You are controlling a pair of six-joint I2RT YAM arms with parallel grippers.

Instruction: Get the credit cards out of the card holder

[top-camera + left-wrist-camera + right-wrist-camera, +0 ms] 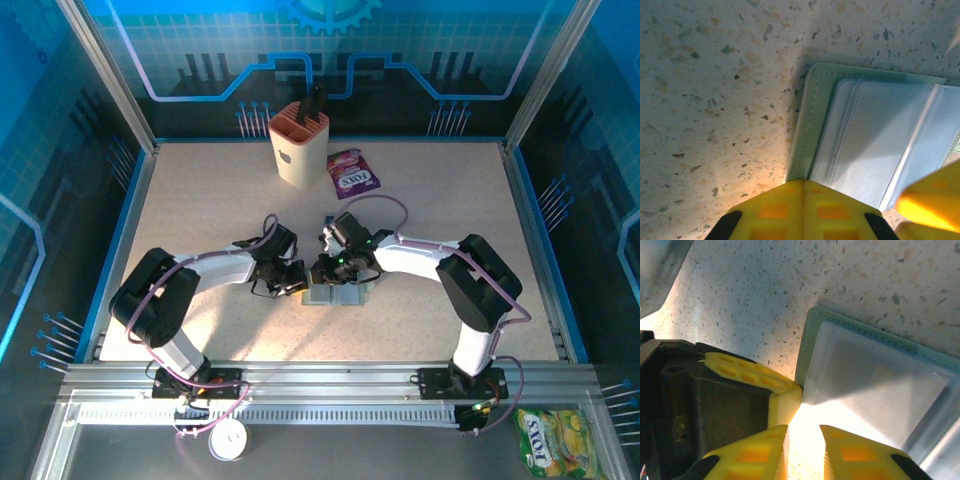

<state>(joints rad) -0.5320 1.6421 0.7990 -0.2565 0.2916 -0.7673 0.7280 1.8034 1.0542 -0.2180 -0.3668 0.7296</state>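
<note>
Card holder (805,125) lies open just ahead of the left claw (802,192), whose closed tips pin its near edge; if they slip, it slides. The right claw (804,432), jaws narrowly parted beside that corner and seemingly empty through the glare, may pinch only the clear sleeves (875,375). The border is grey-green and stitched.

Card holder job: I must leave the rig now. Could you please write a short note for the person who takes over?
Left pincer: shut, tip on the corner of the card holder.
Right pincer: slightly open at the clear sleeves; glare hides whether it pinches one.
The holder lies open on the table, sleeves up, with both pincers at its left end.
Done: holder opened.
Left to do: draw the credit cards out; how many are inside I cannot tell.
</note>
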